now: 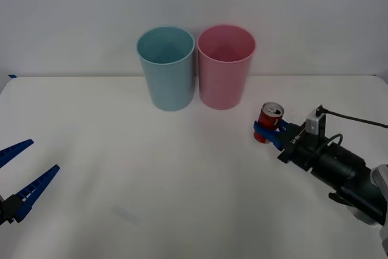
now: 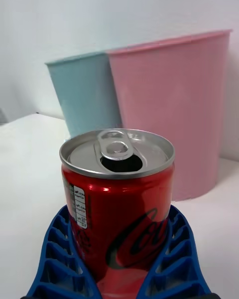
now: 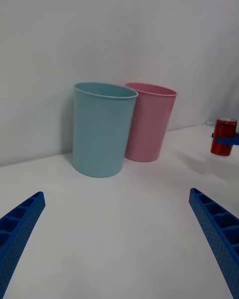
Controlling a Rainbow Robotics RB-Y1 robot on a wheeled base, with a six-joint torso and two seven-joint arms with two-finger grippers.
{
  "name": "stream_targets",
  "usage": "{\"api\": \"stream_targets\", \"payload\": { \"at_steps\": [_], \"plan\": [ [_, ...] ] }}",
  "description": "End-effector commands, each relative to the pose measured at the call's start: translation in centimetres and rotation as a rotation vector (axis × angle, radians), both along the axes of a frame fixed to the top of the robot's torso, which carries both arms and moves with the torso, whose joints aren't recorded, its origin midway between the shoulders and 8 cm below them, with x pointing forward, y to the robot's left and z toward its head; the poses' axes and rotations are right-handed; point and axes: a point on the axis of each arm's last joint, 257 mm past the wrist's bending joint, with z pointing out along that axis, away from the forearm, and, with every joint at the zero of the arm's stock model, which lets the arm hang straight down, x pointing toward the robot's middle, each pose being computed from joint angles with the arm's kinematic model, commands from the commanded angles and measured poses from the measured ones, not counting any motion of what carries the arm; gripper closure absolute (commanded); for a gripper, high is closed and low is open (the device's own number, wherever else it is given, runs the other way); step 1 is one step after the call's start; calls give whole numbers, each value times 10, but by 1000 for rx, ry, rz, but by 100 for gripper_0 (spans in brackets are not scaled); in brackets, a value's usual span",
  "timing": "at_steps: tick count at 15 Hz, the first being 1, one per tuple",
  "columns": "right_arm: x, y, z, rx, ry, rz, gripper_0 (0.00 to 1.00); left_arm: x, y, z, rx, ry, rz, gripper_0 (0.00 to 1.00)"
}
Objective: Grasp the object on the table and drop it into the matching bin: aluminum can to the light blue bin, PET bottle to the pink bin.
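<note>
Right wrist view: the aluminum can [image 2: 118, 199] is pinched low on its body between the blue ribbed fingers [image 2: 59, 254] of the right gripper [image 1: 267, 132], upright above the table [image 1: 151, 180], at about four o'clock from the pink bin [image 1: 225, 66]. The light blue bin [image 1: 166, 67] is just beside the pink bin at nine o'clock. The can is judged light, thin-walled, smooth and easily dented, so a moderate mid-body squeeze is advised. The left gripper [image 1: 18, 174] is parked with fingers spread.
</note>
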Motion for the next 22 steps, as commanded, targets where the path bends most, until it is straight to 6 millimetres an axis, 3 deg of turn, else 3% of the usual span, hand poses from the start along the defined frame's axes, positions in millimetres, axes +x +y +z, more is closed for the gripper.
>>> {"api": "stream_targets", "payload": {
  "at_steps": [1,10,14,22],
  "plan": [
    [-12,14,27,40,16,63,100,0,0,0,0,0,0,0],
    [-26,56,116,122,-6,215,100,0,0,0,0,0,0,0],
    [-10,80,153,123,-59,244,100,0,0,0,0,0,0,0],
    [30,132,198,94,-114,186,100,0,0,0,0,0,0,0]
  ]
}}
